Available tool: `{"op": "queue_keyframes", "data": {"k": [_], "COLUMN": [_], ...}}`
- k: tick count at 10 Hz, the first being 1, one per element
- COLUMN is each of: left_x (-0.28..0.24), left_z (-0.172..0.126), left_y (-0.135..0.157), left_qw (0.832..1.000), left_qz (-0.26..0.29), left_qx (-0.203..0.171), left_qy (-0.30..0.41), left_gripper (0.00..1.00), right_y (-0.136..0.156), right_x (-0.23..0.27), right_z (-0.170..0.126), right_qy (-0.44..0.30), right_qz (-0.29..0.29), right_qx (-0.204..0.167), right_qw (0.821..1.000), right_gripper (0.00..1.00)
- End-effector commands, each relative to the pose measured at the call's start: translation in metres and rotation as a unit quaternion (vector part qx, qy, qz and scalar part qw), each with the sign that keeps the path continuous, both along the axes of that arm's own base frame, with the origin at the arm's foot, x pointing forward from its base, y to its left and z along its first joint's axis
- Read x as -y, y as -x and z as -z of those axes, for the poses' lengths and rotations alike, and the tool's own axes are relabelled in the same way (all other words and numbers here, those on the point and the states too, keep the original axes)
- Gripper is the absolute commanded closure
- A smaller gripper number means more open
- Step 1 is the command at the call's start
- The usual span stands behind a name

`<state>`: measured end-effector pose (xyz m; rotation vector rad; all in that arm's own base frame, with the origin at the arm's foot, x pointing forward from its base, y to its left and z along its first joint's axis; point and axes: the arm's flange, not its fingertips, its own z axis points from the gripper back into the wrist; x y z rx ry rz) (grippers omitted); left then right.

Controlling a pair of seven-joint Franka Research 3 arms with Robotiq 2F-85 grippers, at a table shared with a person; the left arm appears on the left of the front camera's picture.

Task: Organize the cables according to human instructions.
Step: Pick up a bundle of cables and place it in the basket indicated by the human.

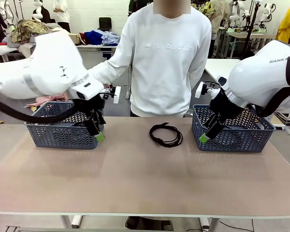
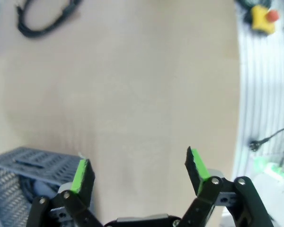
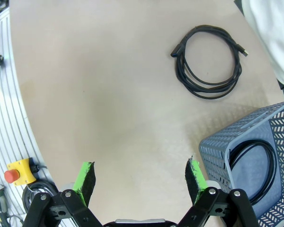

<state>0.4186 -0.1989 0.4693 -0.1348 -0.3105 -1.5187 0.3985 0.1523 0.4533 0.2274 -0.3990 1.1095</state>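
One coiled cable is still lying on the worktop between two baskets, another sitting in the right basket, as both grippers are hovering with fingers released

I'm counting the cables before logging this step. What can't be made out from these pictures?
- Left blue-grey plastic basket: front view, the left tool and the lattice wall hide its contents.
- Right blue-grey plastic basket: right wrist view, the basket wall partly hides its thin black coiled cable.
- Thin black coiled cable on the beige table: left wrist view, blurred and cut by the top edge.
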Motion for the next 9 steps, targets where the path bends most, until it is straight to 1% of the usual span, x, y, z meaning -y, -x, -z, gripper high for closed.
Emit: {"op": "queue_keyframes", "data": {"k": [1, 3, 5, 8, 9], "left_x": [0.031, 0.066, 0.098, 0.126, 0.129], "left_z": [-0.007, -0.01, -0.006, 0.006, 0.008], "left_y": [-0.026, -0.04, -0.054, -0.073, -0.079], "left_qw": [0.996, 0.984, 0.966, 0.948, 0.947], "left_qz": [0.065, 0.153, 0.225, 0.28, 0.281], "left_qx": [0.037, 0.061, 0.067, 0.067, 0.067], "left_qy": [-0.038, -0.071, -0.105, -0.137, -0.137], "left_gripper": [0.0, 0.0, 0.0, 0.0, 0.0], "right_y": [0.0, 0.0, 0.0, 0.0, 0.0], "right_x": [0.0, 0.0, 0.0, 0.0, 0.0], "right_z": [-0.001, -0.001, -0.001, -0.001, -0.001], "right_qy": [-0.001, -0.001, -0.001, -0.001, -0.001], "right_qz": [0.003, 0.003, 0.003, 0.003, 0.003], "right_qx": [0.001, 0.001, 0.001, 0.001, 0.001], "right_qw": [1.0, 1.0, 1.0, 1.0, 1.0], "right_gripper": [0.0, 0.0, 0.0, 0.0, 0.0]}}
